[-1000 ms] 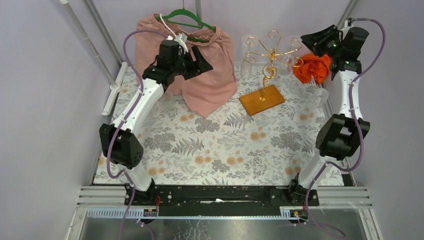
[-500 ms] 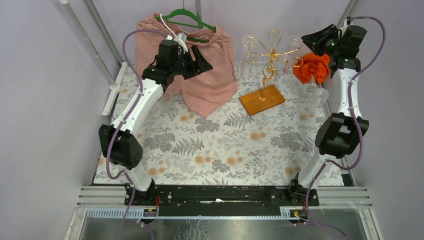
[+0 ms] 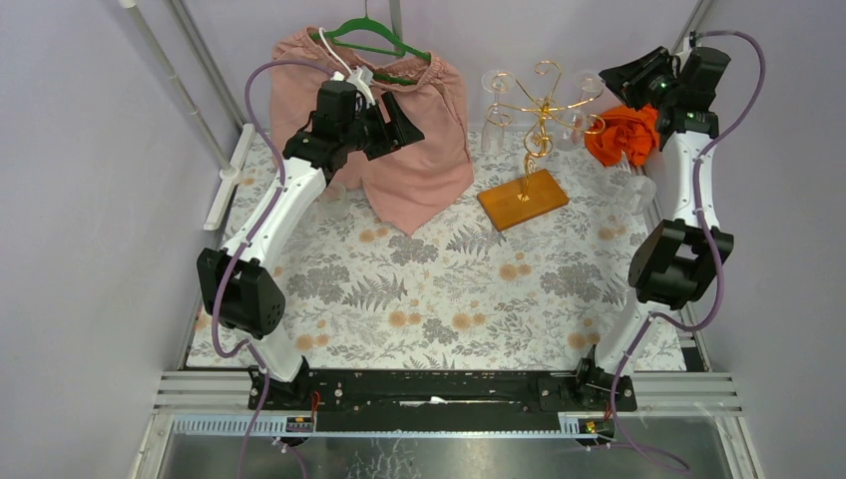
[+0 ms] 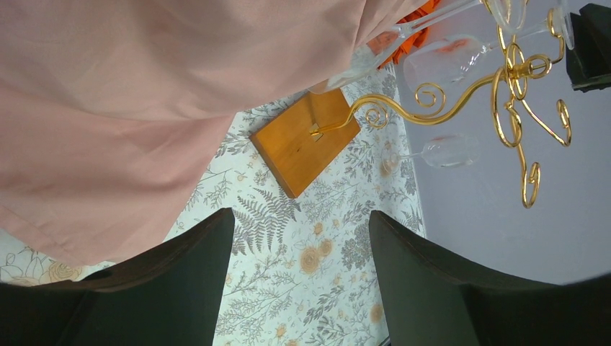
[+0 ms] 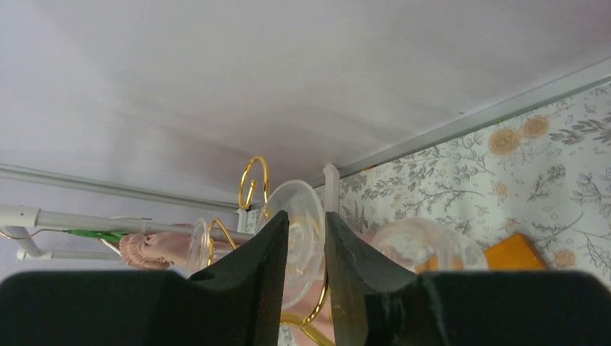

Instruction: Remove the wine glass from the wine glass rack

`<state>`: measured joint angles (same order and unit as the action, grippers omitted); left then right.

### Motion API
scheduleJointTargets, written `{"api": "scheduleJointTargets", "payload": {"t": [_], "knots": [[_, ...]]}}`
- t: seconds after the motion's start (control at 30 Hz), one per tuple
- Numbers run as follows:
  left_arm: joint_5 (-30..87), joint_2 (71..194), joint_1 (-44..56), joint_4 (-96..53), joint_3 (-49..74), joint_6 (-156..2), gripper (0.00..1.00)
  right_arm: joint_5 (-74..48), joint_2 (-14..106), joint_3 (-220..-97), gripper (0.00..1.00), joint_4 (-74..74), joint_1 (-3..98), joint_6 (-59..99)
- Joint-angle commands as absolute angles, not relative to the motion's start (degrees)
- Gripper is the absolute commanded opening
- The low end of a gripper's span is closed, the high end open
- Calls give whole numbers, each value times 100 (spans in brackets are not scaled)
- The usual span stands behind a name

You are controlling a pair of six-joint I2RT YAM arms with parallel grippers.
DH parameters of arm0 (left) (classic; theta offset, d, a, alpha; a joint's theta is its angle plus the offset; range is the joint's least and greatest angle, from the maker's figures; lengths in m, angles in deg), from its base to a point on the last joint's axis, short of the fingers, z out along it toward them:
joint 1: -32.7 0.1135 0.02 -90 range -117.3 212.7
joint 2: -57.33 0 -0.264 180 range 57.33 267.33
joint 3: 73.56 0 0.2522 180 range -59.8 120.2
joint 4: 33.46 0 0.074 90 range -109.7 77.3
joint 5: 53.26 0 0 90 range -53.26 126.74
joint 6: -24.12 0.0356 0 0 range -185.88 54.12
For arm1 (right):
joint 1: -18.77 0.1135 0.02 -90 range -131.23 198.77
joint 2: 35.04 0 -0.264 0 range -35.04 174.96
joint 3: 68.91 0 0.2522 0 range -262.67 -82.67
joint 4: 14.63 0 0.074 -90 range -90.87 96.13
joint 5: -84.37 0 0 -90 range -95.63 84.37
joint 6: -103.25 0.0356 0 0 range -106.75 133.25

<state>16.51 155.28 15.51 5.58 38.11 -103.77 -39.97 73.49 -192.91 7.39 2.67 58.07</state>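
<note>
The wine glass rack (image 3: 542, 112) is a gold wire stand on an orange wooden base (image 3: 522, 199) at the back of the table. Clear glasses hang upside down from its curled arms. My right gripper (image 3: 607, 78) reaches in from the right at the rack's upper right arm. In the right wrist view its jaws (image 5: 306, 214) are narrowed onto the round foot of a wine glass (image 5: 294, 194), with a pad on each side. My left gripper (image 3: 407, 122) hovers open over the pink cloth, left of the rack. Its fingers (image 4: 301, 212) hold nothing.
Pink shorts (image 3: 419, 150) hang from a green hanger (image 3: 369, 40) at the back left. An orange cloth (image 3: 624, 135) lies bunched just below the right gripper. Another hanging glass (image 3: 492, 105) is on the rack's left side. The back wall is close behind the rack.
My right wrist has shifted only slightly, and its jaws have narrowed a little. The left arm and the rack have not moved.
</note>
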Motion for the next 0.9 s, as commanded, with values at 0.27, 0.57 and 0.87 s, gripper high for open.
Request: {"api": "scheduleJointTargets", "payload": {"t": [0.27,0.57,0.87], "knots": [[1765,15348,1594,361,3775,-10345,76,-4538,7784,-20015,23,767,365,6061],[1740,15409,1610,370,3819,-10357,76,-4601,7718,-19737,19,577,373,6152],[1739,15384,1624,371,3787,-10352,76,-4624,7649,-19693,0,530,370,6440]]}}
